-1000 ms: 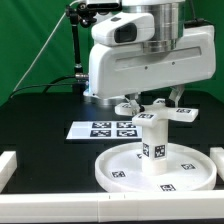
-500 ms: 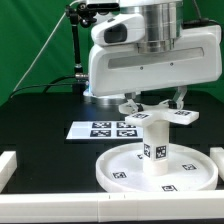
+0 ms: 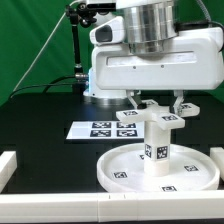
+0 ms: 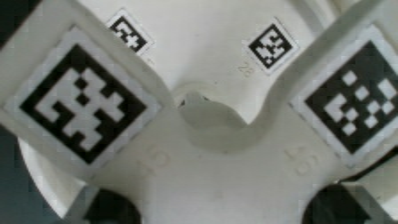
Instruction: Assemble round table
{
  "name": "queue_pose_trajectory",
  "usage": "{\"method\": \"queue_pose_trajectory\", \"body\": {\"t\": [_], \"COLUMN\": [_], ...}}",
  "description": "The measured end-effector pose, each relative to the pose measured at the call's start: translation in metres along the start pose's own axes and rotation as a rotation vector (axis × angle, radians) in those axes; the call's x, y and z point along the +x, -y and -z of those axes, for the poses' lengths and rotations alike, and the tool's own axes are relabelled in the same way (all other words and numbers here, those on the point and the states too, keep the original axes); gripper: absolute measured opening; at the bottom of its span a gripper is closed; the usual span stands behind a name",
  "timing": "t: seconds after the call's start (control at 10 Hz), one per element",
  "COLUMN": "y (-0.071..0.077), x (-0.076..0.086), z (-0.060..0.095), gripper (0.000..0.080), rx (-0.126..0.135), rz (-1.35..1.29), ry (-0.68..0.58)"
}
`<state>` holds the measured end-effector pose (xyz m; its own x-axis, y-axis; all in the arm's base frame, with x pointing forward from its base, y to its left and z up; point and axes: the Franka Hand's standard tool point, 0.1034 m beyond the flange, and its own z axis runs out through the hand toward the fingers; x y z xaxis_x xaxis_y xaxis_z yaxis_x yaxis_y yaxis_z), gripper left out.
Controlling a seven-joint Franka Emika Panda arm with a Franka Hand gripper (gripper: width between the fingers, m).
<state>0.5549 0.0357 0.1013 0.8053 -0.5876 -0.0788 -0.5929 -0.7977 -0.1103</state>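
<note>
The large rimmed round disc [image 3: 120,168] lies flat on the black table. The short thick cylinder leg [image 3: 155,148] stands upright at its middle. My gripper [image 3: 157,100] is shut on the cross-shaped foot piece [image 3: 166,116] and holds it level at the leg's top. Whether the foot piece touches the leg I cannot tell. In the wrist view the foot piece [image 4: 214,150] fills the picture, with tagged arms on both sides. My gripper [image 4: 231,205] grips its middle, and the dark fingertips [image 4: 107,205] show at the lower corners. The leg is mostly hidden there.
The marker board [image 3: 108,129] lies behind the disc towards the exterior view's left. Plain white straight bars [image 3: 6,166] border the table at the left, the front [image 3: 70,210] and the right [image 3: 217,157]. A green backdrop stands behind.
My arm has turned a good way with the foot piece in it. The piece has stayed over the leg's top. Disc and leg have moved slightly.
</note>
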Motion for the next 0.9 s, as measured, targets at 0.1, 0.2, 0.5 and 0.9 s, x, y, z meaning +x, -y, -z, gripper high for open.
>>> {"method": "queue_pose_trajectory", "body": {"t": [0.1, 0.2, 0.5, 0.9], "y": [0.0009, 0.0020, 0.0027, 0.0032], "x": [-0.0007, -0.0012, -0.0007, 0.0019], "z": [-0.0002, -0.0004, -0.0003, -0.0005], "gripper": [0.0445, 0.0445, 0.0445, 0.0445], "rx": [0.001, 0.011, 0.020, 0.047], "rz": [-0.061, -0.150, -0.349, -0.653], "ry": [-0.001, 0.003, 0.006, -0.004]}}
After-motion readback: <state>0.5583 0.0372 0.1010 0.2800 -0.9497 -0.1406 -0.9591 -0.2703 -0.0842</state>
